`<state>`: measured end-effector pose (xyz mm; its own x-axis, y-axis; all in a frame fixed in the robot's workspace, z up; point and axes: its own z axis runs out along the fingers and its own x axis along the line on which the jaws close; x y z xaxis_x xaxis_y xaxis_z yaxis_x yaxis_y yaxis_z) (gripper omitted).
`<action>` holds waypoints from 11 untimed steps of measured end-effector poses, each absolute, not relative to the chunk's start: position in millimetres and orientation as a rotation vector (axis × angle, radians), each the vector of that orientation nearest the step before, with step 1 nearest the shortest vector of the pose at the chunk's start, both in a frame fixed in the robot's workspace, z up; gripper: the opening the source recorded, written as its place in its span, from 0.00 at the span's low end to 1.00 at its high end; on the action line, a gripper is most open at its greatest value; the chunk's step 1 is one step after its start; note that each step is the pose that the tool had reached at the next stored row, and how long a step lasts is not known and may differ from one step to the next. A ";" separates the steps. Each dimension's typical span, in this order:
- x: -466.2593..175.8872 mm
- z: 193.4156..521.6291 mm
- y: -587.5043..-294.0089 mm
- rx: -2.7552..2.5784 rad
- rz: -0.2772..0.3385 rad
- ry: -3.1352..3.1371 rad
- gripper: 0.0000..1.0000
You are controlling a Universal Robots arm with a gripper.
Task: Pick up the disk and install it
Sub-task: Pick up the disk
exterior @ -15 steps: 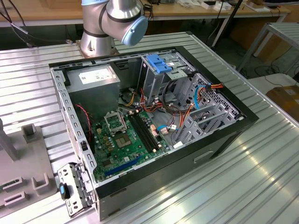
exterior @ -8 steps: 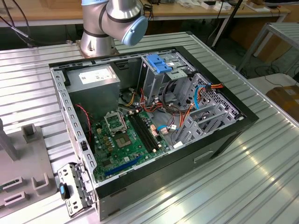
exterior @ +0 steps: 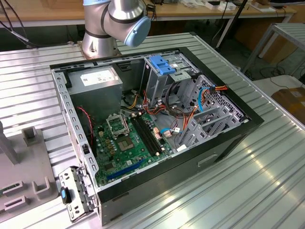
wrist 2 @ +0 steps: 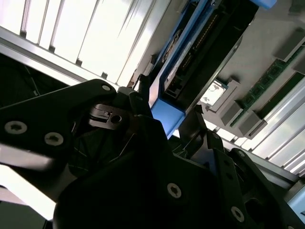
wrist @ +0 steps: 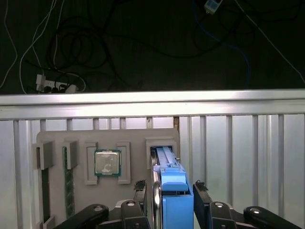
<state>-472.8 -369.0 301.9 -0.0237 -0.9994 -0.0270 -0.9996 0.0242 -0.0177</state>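
- Pick-up in hand: the gripper (wrist: 169, 185) is part open around the disk (wrist: 172, 205), its fingers on both sides of the bright blue carrier but not yet pinching it, as the first wrist view shows
- The disk stands on edge at its slot in a grey holder tray (wrist: 57, 138), just beside the pocket holding a processor chip (wrist: 107, 162); memory sticks (wrist: 69, 191) lie in grooves beyond the chip, well apart from the gripper
- The disk still sits in the slot; the tray rests on a ribbed metal bench (wrist: 238, 157)
- In the exterior view an open computer case (exterior: 190, 174) lies on its side across the centre of the frame, with the green motherboard (exterior: 128, 143) at lower centre, a light-blue bracket (exterior: 160, 64) atop the drive cage (exterior: 164, 88) at upper centre, and the arm (exterior: 119, 19) at top centre behind the case
- On this evidence, installation has not begun
- Any lift from here would call for a straight pull along the slot, so the carrier does not bind on the tray walls, and a grip firm enough that the metal drive does not tip
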 end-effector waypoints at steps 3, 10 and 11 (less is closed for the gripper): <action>-472.8 302.0 -368.8 -2.173 0.010 2.225 0.51; -472.8 301.9 -368.8 -2.173 0.010 2.225 0.42; -472.8 301.9 -368.8 -2.173 0.010 2.225 0.42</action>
